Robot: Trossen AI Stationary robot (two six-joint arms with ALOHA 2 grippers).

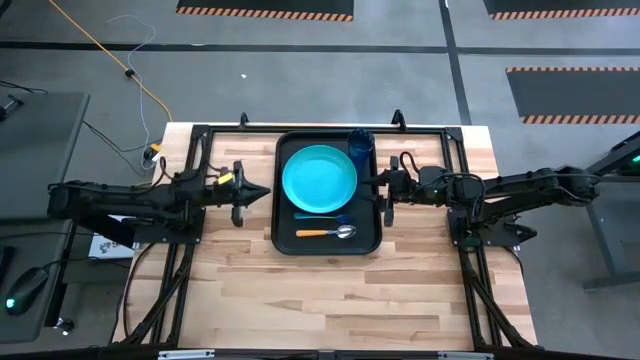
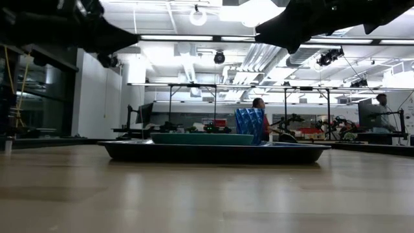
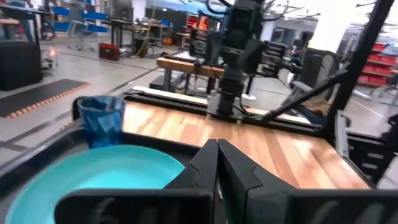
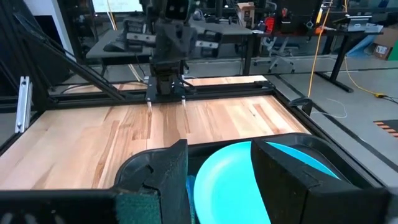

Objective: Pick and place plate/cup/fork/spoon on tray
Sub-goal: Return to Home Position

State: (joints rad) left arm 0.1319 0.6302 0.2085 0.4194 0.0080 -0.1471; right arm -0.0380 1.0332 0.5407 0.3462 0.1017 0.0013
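The black tray [image 1: 285, 238] lies mid-table. In it rest the teal plate [image 1: 319, 180], the dark blue cup [image 1: 360, 143] standing upright in the far right corner, the fork [image 1: 322, 217] and the orange-handled spoon [image 1: 326, 232], both lying flat near the tray's near edge. My left gripper [image 1: 262, 192] is shut and empty, just left of the tray; its wrist view shows the plate [image 3: 93, 180] and the cup [image 3: 102, 119]. My right gripper [image 1: 383, 190] is open and empty over the tray's right rim, with the plate [image 4: 227, 180] ahead of it. In the low view both arms hang above the tray [image 2: 213, 153].
Black frame rails [image 1: 440, 130] run along the table's far edge and both sides. Bare wooden tabletop [image 1: 320, 300] stretches in front of the tray. People and other benches [image 2: 259, 113] show in the room behind the table.
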